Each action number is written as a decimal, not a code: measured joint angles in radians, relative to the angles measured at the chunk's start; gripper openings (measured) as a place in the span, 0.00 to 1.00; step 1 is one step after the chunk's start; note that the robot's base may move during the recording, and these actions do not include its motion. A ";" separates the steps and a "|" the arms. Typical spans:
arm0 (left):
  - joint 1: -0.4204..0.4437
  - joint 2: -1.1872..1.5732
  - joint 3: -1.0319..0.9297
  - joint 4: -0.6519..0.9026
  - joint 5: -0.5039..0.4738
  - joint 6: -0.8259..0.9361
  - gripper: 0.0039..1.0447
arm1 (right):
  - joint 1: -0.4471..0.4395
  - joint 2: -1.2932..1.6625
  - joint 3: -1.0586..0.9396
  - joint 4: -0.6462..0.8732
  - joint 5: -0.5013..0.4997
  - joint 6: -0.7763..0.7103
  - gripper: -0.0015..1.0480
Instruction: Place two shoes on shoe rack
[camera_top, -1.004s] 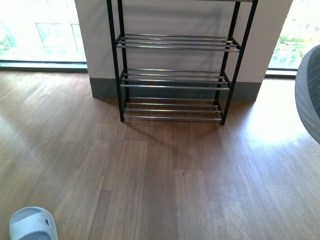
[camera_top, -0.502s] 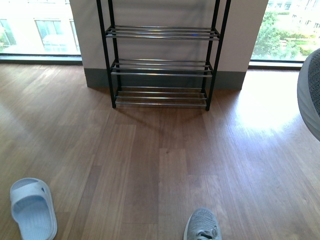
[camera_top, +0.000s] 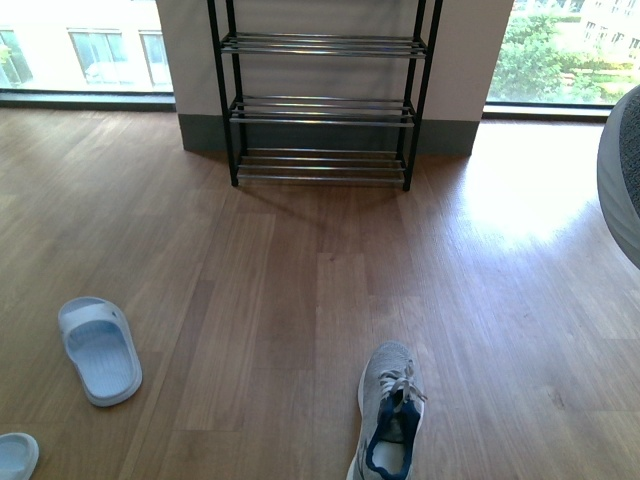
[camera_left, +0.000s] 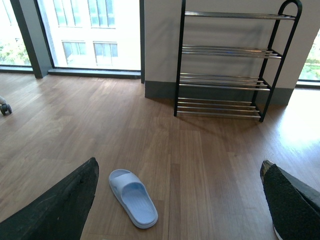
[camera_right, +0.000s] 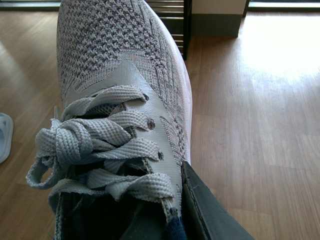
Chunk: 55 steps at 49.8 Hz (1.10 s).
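Shoe rack (camera_top: 318, 105): against the wall, well ahead of both jaws, and every tier in view is bare.

Front view: neither shoe is placed yet. The floor sneaker (camera_top: 387, 420) lies on the wood floor, toe toward the rack and far short of it. A slide (camera_top: 98, 350) and the edge of a second slide (camera_top: 15, 455) lie on the left jaws' side. The grey bulk at the right edge is the held sneaker (camera_top: 620, 170), up off the floor, probably for carrying to the rack.

Left wrist view: the left jaws are spread wide with nothing between the dark fingers (camera_left: 65, 205). The slide (camera_left: 133, 198) is on the floor below and between them, untouched.

Right wrist view: the held sneaker (camera_right: 125, 75) fills the frame, toe pointing away from the jaws toward the rack. One dark finger (camera_right: 200, 210) presses the outside of the collar. The other seems to be inside the opening, so the right jaws look clamped on the side wall. Gripping at the heel end likely keeps the toe leading for setting it on a tier.
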<state>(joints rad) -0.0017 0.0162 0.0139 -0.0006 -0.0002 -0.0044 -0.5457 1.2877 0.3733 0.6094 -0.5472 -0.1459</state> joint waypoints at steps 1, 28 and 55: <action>0.000 0.000 0.000 0.000 0.000 0.000 0.91 | 0.000 0.000 0.000 0.000 0.000 0.000 0.02; 0.000 0.000 0.000 0.000 0.001 0.000 0.91 | -0.001 0.000 -0.002 0.000 0.008 0.001 0.02; -0.011 1.304 0.383 0.340 0.128 -0.707 0.91 | 0.001 0.000 -0.002 0.000 0.001 0.003 0.02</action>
<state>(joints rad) -0.0132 1.3205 0.3969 0.3397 0.1276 -0.7113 -0.5446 1.2877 0.3717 0.6098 -0.5465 -0.1432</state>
